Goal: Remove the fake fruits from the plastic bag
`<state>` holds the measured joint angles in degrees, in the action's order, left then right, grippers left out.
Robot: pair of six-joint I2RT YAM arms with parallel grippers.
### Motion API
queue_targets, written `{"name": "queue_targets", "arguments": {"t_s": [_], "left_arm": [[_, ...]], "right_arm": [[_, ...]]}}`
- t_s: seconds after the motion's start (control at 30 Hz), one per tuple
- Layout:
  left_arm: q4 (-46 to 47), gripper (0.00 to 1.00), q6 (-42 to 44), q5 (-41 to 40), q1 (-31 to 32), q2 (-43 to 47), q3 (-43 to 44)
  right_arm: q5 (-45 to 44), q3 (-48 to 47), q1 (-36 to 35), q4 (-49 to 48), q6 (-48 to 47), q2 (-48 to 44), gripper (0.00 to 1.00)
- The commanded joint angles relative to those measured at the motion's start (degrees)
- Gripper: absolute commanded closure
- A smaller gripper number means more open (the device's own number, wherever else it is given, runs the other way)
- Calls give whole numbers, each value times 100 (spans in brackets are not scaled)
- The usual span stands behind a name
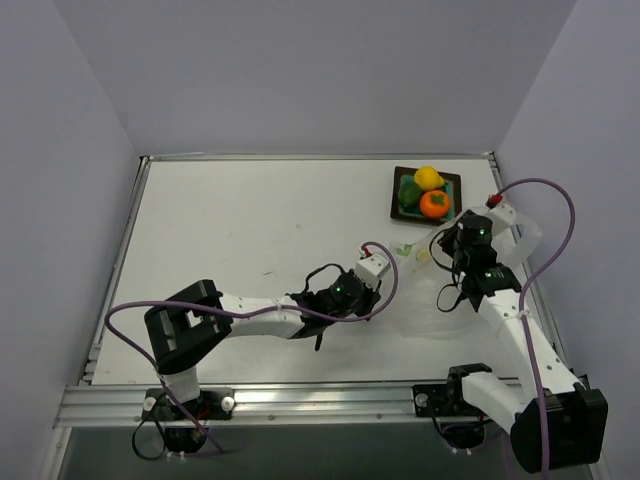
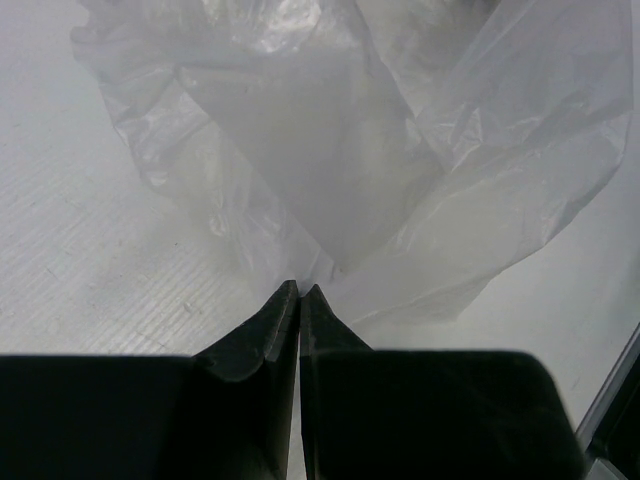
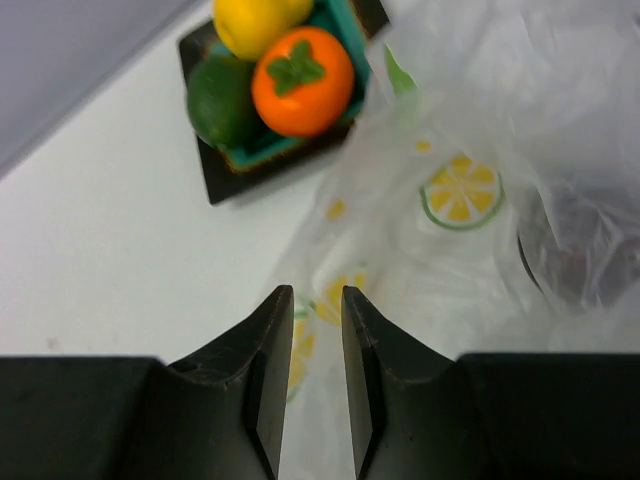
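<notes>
**Plastic bag [image 2: 330,150] held at one fold**

Left wrist: the left pincer [image 2: 300,288] was pressed together, its tips pinching a fold of the plastic bag, which lay crumpled on the desk [image 2: 90,260].

Right wrist: the right pincer [image 3: 314,292] stood narrowly spread, gripping nothing, above the bag's lemon-printed film. Beyond sat the tray [image 3: 215,185] holding the lemon [image 3: 255,20], green fruit [image 3: 220,100] and orange fruit [image 3: 303,80]. A dark shape [image 3: 575,250] inside the film could not be identified.

Top: the bag lay between both pincers, near the tray at the desk's far right.

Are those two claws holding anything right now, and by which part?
The left gripper seems to pinch the plastic bag at a crumpled fold. The right gripper holds nothing; its jaws stand slightly apart.
</notes>
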<state>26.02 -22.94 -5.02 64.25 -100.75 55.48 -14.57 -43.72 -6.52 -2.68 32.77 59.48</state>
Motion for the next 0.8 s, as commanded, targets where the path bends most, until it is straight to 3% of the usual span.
{"name": "queue_targets", "arguments": {"t_s": [0.0, 0.07, 0.23, 0.47, 0.6, 0.77], "left_arm": [[202, 98, -70, 53, 53, 205, 173], [210, 98, -79, 62, 61, 179, 173], [184, 98, -35, -26, 61, 143, 182], [202, 98, -35, -17, 61, 178, 165], [219, 98, -61, 9, 61, 170, 164], [237, 98, -79, 71, 79, 135, 191]], "right_arm": [[-256, 705, -33, 601, 553, -305, 78], [-371, 725, 46, 742, 642, -201, 77], [-759, 567, 572, 1383, 1055, 239, 63], [-1267, 637, 1434, 1560, 1161, 406, 55], [-1628, 602, 1802, 1542, 925, 625, 31], [-1480, 418, 1883, 1131, 687, 1091, 27]]}}
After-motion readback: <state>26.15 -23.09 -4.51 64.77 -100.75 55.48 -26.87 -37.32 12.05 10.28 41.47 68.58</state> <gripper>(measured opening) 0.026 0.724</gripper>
